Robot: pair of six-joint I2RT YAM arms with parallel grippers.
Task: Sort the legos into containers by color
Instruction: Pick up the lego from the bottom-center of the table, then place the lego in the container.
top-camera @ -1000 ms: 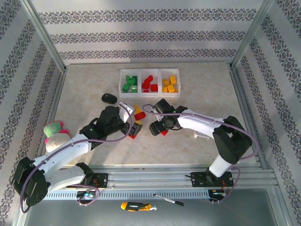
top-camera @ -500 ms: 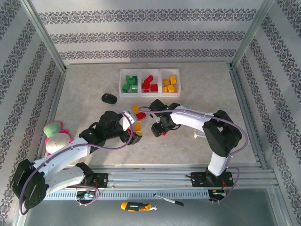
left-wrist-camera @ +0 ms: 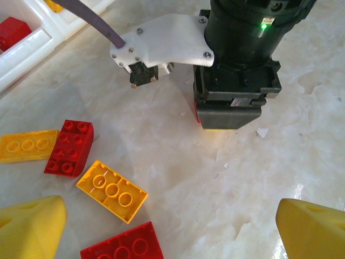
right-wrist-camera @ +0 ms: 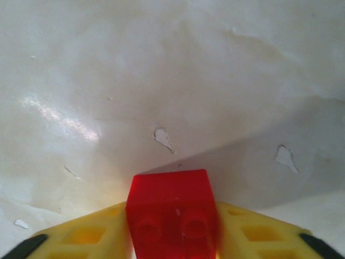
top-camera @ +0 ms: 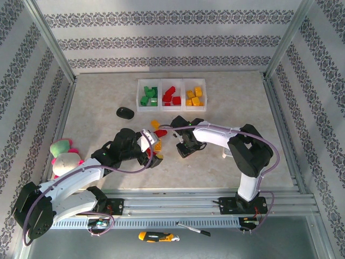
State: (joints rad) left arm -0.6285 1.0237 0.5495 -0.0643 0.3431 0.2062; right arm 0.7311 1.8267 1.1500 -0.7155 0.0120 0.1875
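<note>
right end effector [right-wrist-camera: 173, 237]: grips red lego [right-wrist-camera: 172, 199] | left end effector [left-wrist-camera: 172, 229]: spread wide

Lab enclosure: aluminium frame [top-camera: 50, 40], patterned wall panels [top-camera: 172, 38].

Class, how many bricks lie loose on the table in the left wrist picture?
4: yellow brick at the left edge, red brick beside it, second yellow brick below those, second red brick at the bottom edge. Others may lie outside the frame.

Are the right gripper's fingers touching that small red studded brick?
Touching. The right wrist view shows the small red studded brick pressed between both yellow fingers.
</note>
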